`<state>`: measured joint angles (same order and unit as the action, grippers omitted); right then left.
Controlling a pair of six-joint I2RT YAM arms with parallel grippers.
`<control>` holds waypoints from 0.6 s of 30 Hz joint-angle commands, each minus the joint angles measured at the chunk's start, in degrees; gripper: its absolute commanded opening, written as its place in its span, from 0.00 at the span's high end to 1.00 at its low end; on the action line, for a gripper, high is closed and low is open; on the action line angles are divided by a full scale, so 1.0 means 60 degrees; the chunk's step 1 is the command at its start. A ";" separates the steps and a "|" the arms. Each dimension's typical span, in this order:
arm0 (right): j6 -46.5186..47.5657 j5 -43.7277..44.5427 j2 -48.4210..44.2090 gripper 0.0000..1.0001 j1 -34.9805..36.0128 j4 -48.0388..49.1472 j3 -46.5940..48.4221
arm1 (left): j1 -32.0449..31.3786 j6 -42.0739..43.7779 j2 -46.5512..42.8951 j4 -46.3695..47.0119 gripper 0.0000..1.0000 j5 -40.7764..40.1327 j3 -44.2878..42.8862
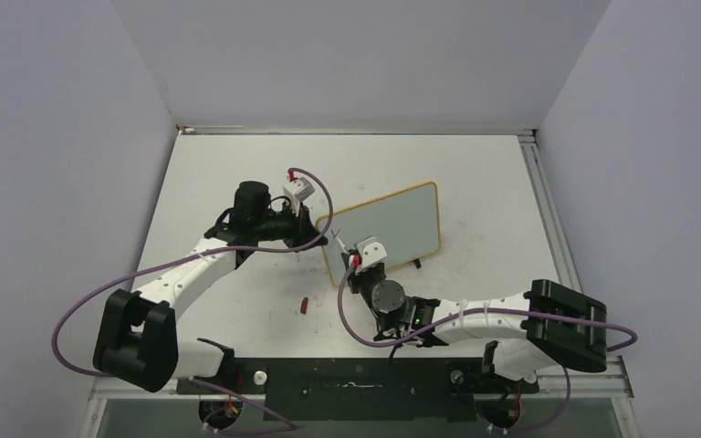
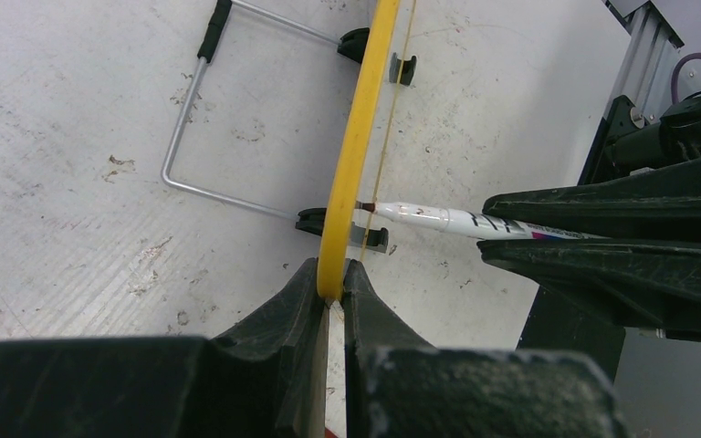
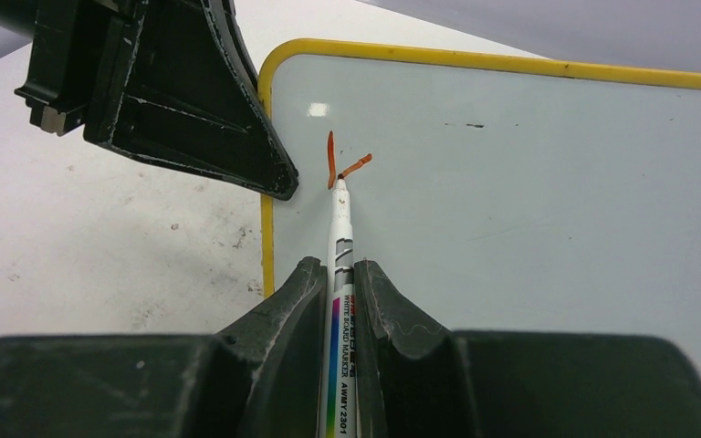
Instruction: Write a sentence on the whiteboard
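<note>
The whiteboard (image 1: 392, 226) stands tilted on a wire stand (image 2: 192, 137) at mid-table. My left gripper (image 1: 322, 234) is shut on its yellow left rim (image 2: 356, 146), with the jaws pinching the edge (image 2: 330, 290). My right gripper (image 1: 349, 256) is shut on a white marker pen (image 3: 340, 233), gripped mid-barrel (image 3: 338, 274). The marker's tip touches the board face (image 3: 529, 201) near its upper left corner. Of the sentence, only two short red strokes (image 3: 332, 162) show, forming a Y-like mark at the tip. The marker also shows in the left wrist view (image 2: 447, 219).
A small red marker cap (image 1: 302, 306) lies on the white tabletop in front of the board, between the arms. The left gripper's finger (image 3: 192, 100) sits close to the marker tip. A metal rail (image 1: 548, 210) runs along the table's right edge.
</note>
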<state>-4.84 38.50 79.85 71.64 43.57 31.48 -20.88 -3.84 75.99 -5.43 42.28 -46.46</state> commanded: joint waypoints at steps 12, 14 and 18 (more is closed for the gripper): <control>-0.0514 0.0221 0.0233 0.95 0.0085 -0.0239 0.0041 | -0.0006 0.0257 0.0233 -0.1364 1.00 -0.0716 0.0126; -0.0640 0.0257 0.0226 0.95 0.0101 -0.0324 -0.0047 | -0.0006 0.0258 0.0230 -0.1360 1.00 -0.0715 0.0126; -0.0848 0.0281 0.0213 0.95 0.0174 -0.0464 -0.0169 | -0.0006 0.0251 0.0231 -0.1363 1.00 -0.0719 0.0126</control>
<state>-7.57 38.83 80.40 72.31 42.54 31.40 -20.88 -3.84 75.99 -5.45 42.24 -46.46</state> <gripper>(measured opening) 0.146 0.052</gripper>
